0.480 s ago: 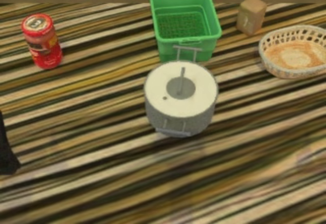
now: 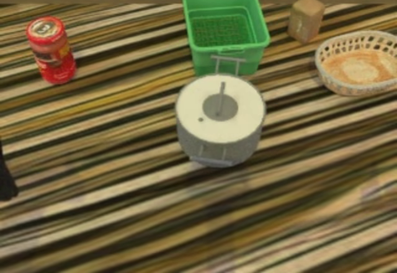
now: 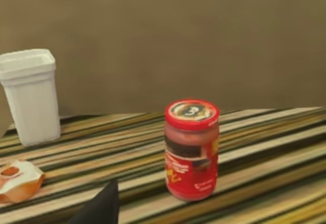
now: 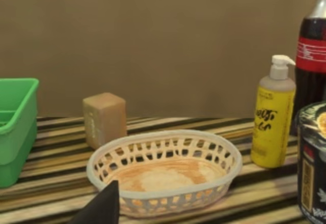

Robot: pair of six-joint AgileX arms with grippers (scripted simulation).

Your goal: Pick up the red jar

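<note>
The red jar (image 2: 51, 49) stands upright at the table's far left, with a red lid and a printed label. The left wrist view shows the red jar (image 3: 191, 150) straight ahead, some way off. My left gripper (image 2: 5, 183) is a dark shape at the left edge of the table, nearer than the jar and apart from it. One dark finger (image 3: 104, 206) shows beside a wide free gap, so it stands open and holds nothing. My right arm is outside the top view; its finger (image 4: 104, 206) shows likewise, open, in front of a wicker basket (image 4: 164, 170).
A green basket (image 2: 224, 25) stands at the back centre, with a white round drum (image 2: 220, 119) in front of it. A tan box (image 2: 305, 17) and the wicker basket (image 2: 358, 62) are at the back right. A white bin (image 3: 29, 96) stands beyond the jar.
The dark shape of my left arm at the table's left edge has drawn a little further out of the top view. Nothing on the table has moved.
</note>
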